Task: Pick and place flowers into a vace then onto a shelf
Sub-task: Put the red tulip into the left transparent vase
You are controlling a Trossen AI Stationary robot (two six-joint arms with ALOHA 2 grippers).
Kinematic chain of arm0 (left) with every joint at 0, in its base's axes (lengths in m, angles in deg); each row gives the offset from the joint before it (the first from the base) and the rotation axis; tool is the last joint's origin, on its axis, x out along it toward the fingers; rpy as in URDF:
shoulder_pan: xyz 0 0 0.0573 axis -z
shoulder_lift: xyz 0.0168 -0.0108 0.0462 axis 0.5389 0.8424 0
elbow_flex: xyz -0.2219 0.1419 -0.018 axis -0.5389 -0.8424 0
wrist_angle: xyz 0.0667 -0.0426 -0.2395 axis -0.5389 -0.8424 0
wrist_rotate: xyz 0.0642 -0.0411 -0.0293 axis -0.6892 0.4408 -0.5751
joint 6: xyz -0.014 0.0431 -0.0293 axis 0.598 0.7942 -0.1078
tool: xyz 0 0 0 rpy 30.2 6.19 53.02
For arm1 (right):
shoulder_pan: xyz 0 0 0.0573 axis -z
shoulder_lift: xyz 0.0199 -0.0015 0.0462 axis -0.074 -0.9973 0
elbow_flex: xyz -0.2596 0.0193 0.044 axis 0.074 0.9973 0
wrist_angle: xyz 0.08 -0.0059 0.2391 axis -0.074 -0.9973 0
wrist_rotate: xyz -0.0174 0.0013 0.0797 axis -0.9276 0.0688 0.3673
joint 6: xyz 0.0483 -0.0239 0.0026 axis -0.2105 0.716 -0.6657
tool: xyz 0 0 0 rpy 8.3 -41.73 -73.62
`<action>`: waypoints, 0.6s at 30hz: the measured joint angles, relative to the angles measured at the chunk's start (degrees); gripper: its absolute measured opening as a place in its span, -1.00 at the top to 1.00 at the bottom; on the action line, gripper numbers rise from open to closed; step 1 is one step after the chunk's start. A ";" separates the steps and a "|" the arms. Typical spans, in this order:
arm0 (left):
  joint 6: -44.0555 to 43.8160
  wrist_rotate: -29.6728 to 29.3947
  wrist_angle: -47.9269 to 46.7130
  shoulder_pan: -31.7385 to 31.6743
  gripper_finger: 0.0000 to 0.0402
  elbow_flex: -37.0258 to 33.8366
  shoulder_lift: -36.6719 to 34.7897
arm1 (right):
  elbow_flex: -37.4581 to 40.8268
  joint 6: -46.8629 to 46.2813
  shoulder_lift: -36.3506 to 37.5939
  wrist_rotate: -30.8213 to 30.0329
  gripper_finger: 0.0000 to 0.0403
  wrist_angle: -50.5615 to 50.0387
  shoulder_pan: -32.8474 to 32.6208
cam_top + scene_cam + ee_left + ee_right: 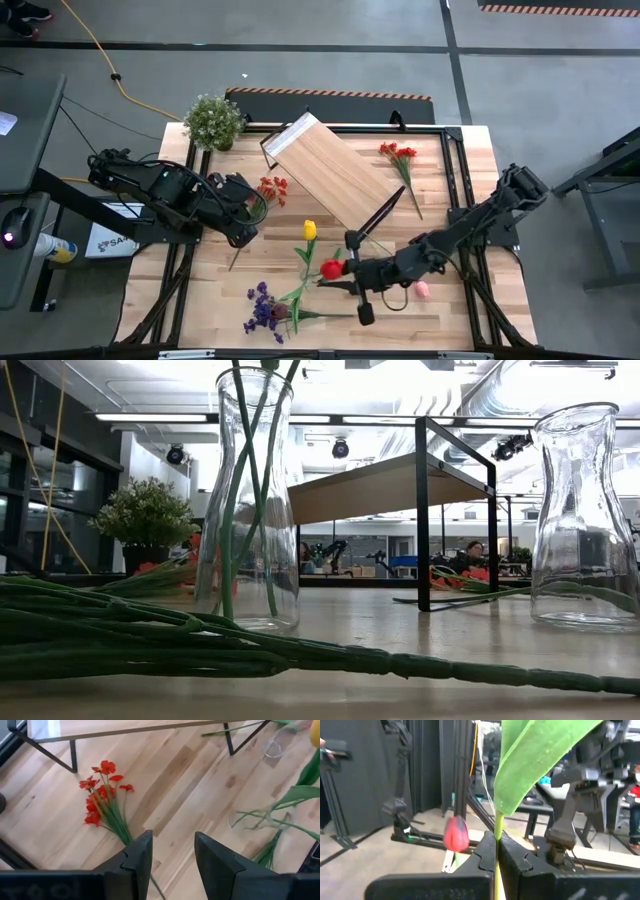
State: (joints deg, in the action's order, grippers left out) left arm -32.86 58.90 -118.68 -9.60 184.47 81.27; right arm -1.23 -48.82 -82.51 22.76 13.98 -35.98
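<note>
Right gripper (496, 855) fingers pinch red tulip (331, 268) stem, likely lifting it clear for vase. Left gripper (172, 852) fingers spread over red spray (102, 795), positioned for pickup.

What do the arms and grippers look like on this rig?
Both arms are dark, jointed and chunky, with black cables along them. The left gripper has two thick matte black fingers with angular, stepped inner faces. The right gripper has the same black blocky fingers. Faint markings visible on the finger bases.
</note>
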 joint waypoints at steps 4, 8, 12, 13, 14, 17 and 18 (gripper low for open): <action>-0.01 -0.72 -0.42 0.00 0.11 0.00 0.00 | 0.00 -0.35 -1.73 -0.13 1.00 0.01 0.98; -0.01 -0.90 -0.41 0.00 0.11 0.00 0.00 | 0.01 -0.35 -3.14 -2.20 1.00 0.01 1.41; -0.01 -1.10 -0.41 0.00 0.11 0.00 0.00 | 0.01 -0.35 -3.50 -3.21 1.00 -0.06 1.41; -0.02 -1.11 -0.41 0.00 0.11 0.00 0.00 | 0.00 -0.35 -3.48 -3.52 1.00 -0.06 1.41; -0.03 -1.17 -0.41 0.00 0.11 0.00 0.00 | 0.01 -0.35 -3.48 -3.63 1.00 -0.06 1.39; -0.07 -1.20 -0.39 0.00 0.11 0.00 0.02 | 0.01 -0.37 -3.50 -3.71 1.00 -0.10 1.33; -0.22 -1.20 -0.39 0.00 0.11 0.00 0.02 | 0.01 -0.37 -3.50 -3.73 1.00 -0.13 1.25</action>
State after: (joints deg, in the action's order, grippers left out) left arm -33.07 57.70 -119.07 -9.60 184.47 81.29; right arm -1.22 -49.19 -86.01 19.03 13.86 -34.73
